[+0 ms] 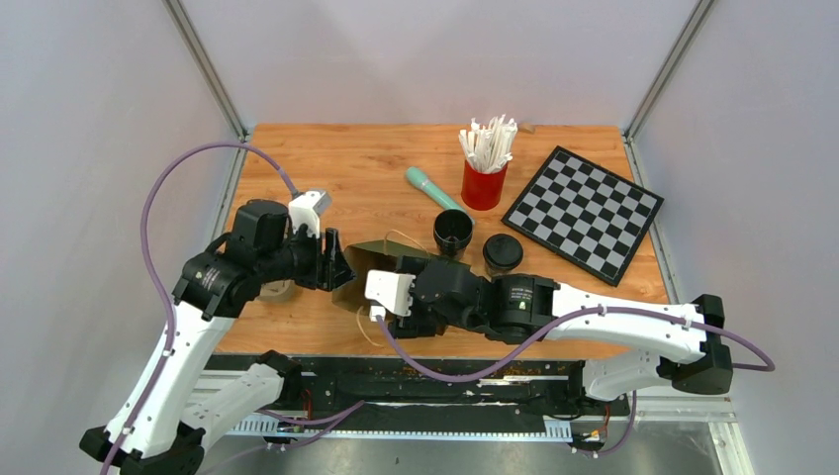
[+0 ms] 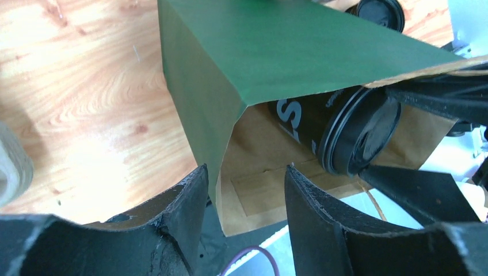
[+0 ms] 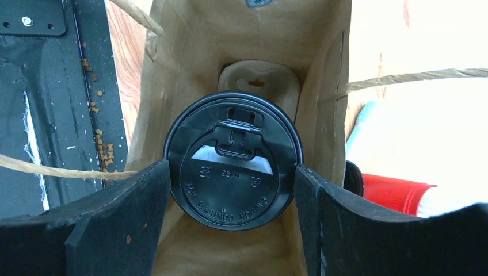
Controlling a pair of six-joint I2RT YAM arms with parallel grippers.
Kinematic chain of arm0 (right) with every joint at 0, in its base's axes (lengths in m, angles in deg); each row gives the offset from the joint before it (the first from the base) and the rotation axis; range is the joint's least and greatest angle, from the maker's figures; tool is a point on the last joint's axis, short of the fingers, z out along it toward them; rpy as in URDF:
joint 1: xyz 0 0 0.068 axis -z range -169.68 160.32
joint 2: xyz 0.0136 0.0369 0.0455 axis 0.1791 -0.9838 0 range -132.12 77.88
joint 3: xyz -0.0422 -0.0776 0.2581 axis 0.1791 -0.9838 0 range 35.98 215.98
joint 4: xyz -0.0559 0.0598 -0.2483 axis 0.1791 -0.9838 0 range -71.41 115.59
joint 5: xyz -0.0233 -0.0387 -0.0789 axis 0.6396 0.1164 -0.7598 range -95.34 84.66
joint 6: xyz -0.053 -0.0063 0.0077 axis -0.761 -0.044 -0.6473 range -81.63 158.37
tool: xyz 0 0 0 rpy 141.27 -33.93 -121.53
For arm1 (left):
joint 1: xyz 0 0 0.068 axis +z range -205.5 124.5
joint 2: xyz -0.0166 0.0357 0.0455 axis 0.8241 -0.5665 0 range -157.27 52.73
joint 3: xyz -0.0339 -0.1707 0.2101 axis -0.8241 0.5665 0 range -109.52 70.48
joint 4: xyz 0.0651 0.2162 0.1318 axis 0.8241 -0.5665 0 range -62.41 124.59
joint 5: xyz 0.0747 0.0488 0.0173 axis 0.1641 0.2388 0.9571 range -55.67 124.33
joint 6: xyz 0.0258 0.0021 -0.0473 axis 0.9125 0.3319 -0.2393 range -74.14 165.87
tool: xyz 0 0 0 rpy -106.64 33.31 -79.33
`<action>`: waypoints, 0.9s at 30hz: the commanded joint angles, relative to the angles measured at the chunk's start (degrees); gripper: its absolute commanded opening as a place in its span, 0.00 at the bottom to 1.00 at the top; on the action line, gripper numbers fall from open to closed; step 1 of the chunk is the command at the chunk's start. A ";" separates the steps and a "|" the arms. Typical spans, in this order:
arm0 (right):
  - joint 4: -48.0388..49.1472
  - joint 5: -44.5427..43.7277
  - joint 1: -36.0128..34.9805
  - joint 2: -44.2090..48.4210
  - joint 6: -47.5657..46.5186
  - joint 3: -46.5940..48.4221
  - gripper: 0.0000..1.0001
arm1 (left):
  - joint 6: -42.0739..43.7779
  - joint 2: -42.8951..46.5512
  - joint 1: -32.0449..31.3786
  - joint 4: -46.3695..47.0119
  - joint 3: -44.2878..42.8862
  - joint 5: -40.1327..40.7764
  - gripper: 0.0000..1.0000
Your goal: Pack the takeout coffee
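Bag (image 2: pixel 299 52) walls hem right tool (image 3: pixel 231 169) grasping lidded cup (image 3: pixel 230 195); left tool (image 2: pixel 246 172) released; open cup (image 1: pixel 453 230) nearby.

Cup (image 3: pixel 232 167) inside bag (image 2: pixel 276 52) on table (image 1: pixel 346 168)

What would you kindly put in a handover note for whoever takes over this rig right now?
Left tool: open, fingers either side of the green bag's edge, not pinching it.
Right tool: shut on the lidded cup, inside the bag's mouth.
The bag stands upright on the table; a pulp carrier sits at its bottom.
Done: one cup partly in.
Left: seat and release it, then probably pack the black cup and the second black cup standing beyond the bag.
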 commanded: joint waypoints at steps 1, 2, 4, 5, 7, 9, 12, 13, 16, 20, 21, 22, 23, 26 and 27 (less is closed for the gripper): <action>2.94 0.81 -0.05 1.14 -0.25 -1.66 0.66 | 0.09 1.96 0.12 -6.31 -1.70 0.34 0.60; 2.86 0.97 -0.06 1.24 -0.17 -1.97 0.66 | 0.22 2.27 0.12 -6.81 -1.48 1.27 0.61; 2.49 1.15 -0.20 1.50 0.05 -2.25 0.66 | 0.98 2.56 0.12 -7.04 -0.88 2.60 0.62; 2.41 1.21 -0.27 1.59 0.02 -2.45 0.66 | 1.27 2.44 0.12 -6.55 -0.63 2.70 0.62; 2.17 1.17 -0.33 1.79 0.01 -2.87 0.66 | 1.67 1.86 0.12 -5.79 -0.28 2.67 0.62; 2.05 1.18 -0.47 2.01 0.02 -3.18 0.66 | 2.13 1.25 0.11 -4.86 -0.02 2.71 0.62; 1.98 1.17 -0.57 2.16 0.28 -3.33 0.66 | 2.95 0.81 0.12 -2.94 0.59 2.95 0.60; 2.03 1.17 -0.58 2.08 0.28 -3.36 0.66 | 2.95 0.85 0.12 -2.20 1.14 3.19 0.58; 1.92 1.20 -0.74 1.53 0.28 -2.73 0.66 | 2.42 1.24 0.12 -0.73 2.75 2.20 0.53; 2.34 0.77 -0.73 0.38 -0.69 -1.39 0.66 | 2.04 2.28 0.12 1.19 4.60 0.73 0.38; 2.68 0.60 -0.74 0.00 -1.27 -1.21 0.66 | 2.08 2.52 0.12 1.95 5.08 0.38 0.29; 3.05 0.49 -0.74 -0.38 -1.96 -1.06 0.66 | 2.18 2.86 0.12 2.53 5.73 -0.25 0.17; 3.45 0.30 -0.76 -0.84 -2.58 -0.88 0.66 | 2.28 3.21 0.12 3.08 6.15 -0.92 0.11; 5.34 -0.19 -0.66 -1.98 -5.37 -1.06 0.66 | 2.06 4.12 0.12 4.20 7.61 -3.20 0.00; 6.11 -0.18 -0.58 -2.37 -6.26 -1.31 0.66 | 2.08 4.48 0.12 4.34 7.99 -3.65 0.00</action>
